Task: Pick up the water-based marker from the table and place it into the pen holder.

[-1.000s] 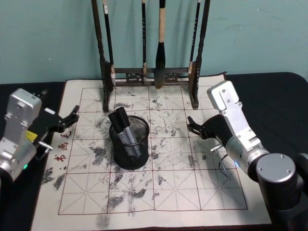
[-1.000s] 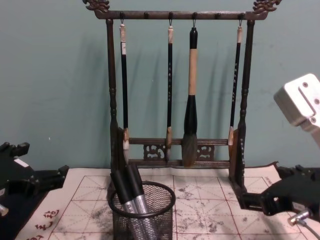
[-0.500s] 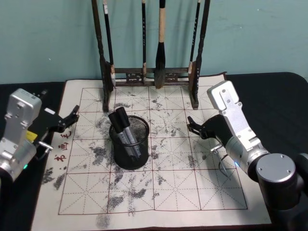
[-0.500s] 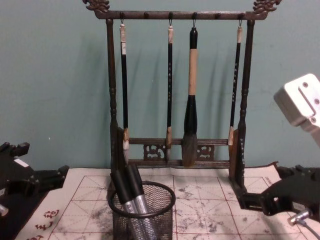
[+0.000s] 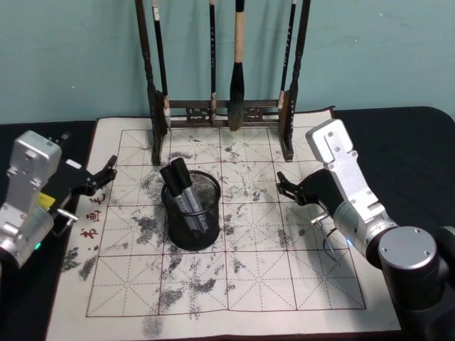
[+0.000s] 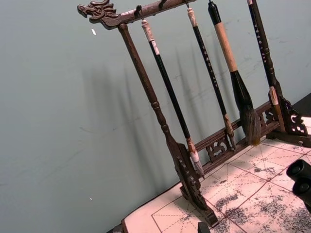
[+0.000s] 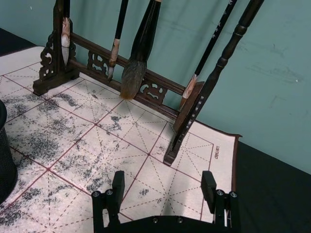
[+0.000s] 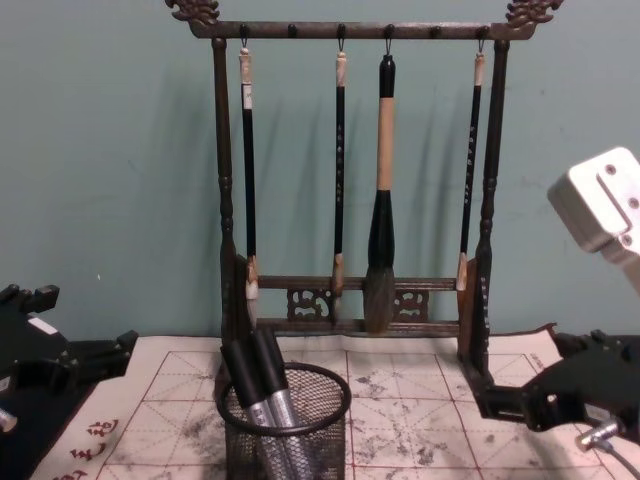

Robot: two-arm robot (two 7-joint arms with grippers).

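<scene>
The black wire-mesh pen holder [image 5: 190,217] stands on the white gridded mat [image 5: 242,277], left of centre. Two water-based markers [image 5: 180,186] with black caps and silver barrels lean inside it, also seen from the side in the chest view, markers [image 8: 262,385] in holder [image 8: 286,432]. My left gripper [image 5: 108,177] hovers open and empty over the mat's left edge, a hand's width from the holder. My right gripper [image 5: 282,186] hovers open and empty to the holder's right, fingers [image 7: 118,187] spread above bare mat. The marker caps [image 6: 301,175] show at the left wrist view's edge.
A tall dark wooden brush rack [image 5: 220,110] with several hanging brushes stands at the mat's back edge, against a teal wall. The dark tabletop [image 5: 398,135] shows around the mat. Grey ink stains mark the mat around the holder.
</scene>
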